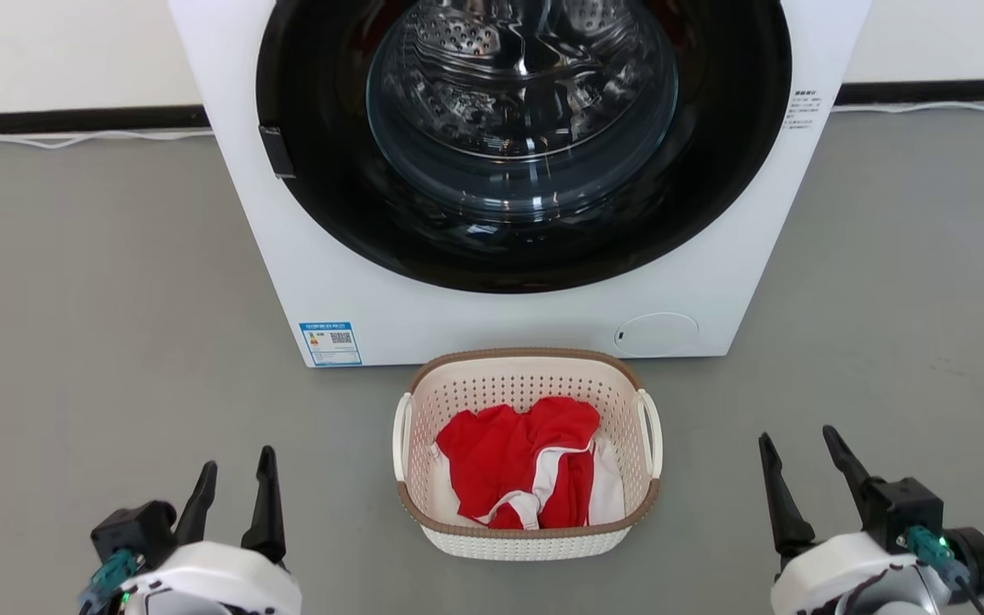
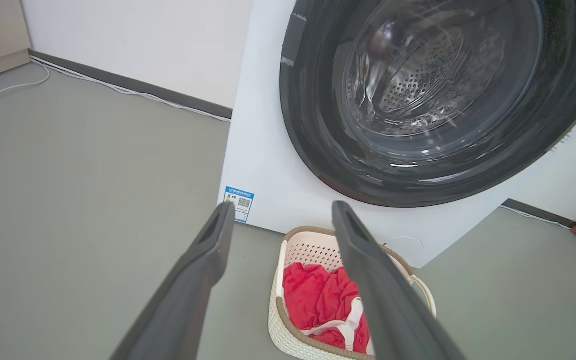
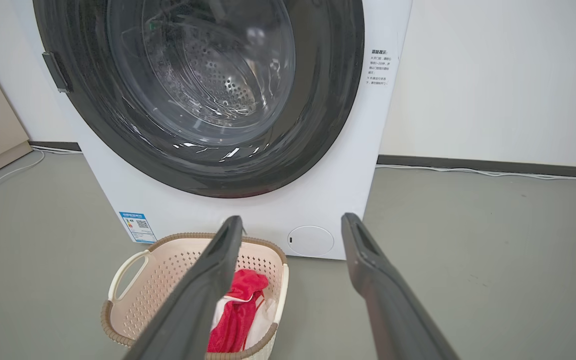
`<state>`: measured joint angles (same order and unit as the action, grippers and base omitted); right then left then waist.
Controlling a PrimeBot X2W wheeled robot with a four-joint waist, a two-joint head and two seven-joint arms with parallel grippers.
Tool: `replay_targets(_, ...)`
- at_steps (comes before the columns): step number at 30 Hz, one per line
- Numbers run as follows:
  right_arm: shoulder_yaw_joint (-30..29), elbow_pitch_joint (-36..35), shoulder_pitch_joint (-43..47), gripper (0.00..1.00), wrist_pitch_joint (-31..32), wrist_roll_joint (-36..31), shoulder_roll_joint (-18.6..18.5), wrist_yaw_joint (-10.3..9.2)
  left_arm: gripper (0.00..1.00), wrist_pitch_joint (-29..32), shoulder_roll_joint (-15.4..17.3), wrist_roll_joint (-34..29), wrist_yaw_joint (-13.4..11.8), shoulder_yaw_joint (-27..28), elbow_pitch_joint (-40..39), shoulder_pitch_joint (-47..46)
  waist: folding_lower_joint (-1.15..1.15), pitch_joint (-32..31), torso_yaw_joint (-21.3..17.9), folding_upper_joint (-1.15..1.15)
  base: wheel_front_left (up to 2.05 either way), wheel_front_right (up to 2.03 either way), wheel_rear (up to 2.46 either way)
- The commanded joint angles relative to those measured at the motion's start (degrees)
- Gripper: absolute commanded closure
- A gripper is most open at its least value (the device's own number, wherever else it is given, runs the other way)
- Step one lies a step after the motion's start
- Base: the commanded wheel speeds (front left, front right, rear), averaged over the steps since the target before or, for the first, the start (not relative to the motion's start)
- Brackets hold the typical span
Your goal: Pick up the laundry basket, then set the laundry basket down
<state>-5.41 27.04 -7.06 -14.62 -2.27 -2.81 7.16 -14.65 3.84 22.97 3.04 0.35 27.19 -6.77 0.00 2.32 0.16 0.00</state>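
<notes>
Either side of basket [image 1: 526, 542]: left tool [image 1: 237, 459], right tool [image 1: 797, 434], both wide, empty, about equally near; handles [image 1: 651, 434] face them.

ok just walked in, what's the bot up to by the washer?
Nothing is being handled yet. The laundry basket sits on the floor right in front of the washing machine, with red and white clothing inside. The left gripper and right gripper hang open on either side of the basket, well apart from its handles. The pick-up has not begun.
</notes>
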Motion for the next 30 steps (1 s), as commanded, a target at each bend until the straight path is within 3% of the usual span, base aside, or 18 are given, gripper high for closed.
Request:
replay_targets(1, 1.3, -1.4, -0.5, 0.00, -0.4, -0.4, -0.4, 0.33, 0.00, -0.3, 0.7, -0.9, -0.3, 2.0, -2.0, -0.4, 0.00, -0.3, 0.0, 0.00, 0.00, 0.00, 0.00)
replay_targets(30, 1.1, -2.2, 2.5, 0.00, -0.4, -0.6, -0.3, 0.33, 0.00, -0.3, -0.4, -3.6, 0.8, 4.7, -4.2, 3.2, 0.00, -2.2, -2.5, 0.00, 0.00, 0.00, 0.00)
